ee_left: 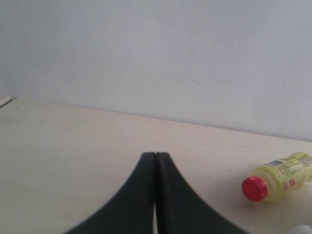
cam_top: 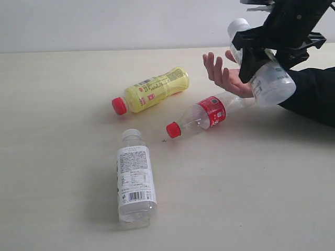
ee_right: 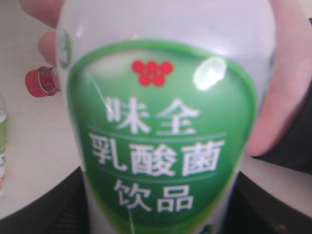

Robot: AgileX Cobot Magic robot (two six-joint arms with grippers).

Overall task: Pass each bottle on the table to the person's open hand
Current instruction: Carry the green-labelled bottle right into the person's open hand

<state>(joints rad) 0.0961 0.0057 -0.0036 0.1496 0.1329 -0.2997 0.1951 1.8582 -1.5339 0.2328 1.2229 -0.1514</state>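
My right gripper is shut on the white-capped bottle with the green-white label, holding it tilted just over the person's open hand. In the right wrist view the green label fills the frame between the black fingers, with the hand behind it. Three bottles lie on the table: a yellow one with a red cap, a clear one with a red label and a clear one with a white label. My left gripper is shut and empty, high over the table, with the yellow bottle off to one side.
The person's dark sleeve rests on the table's right side. A pale wall runs behind the far edge. The red-label bottle's red cap shows beside the held one in the right wrist view.
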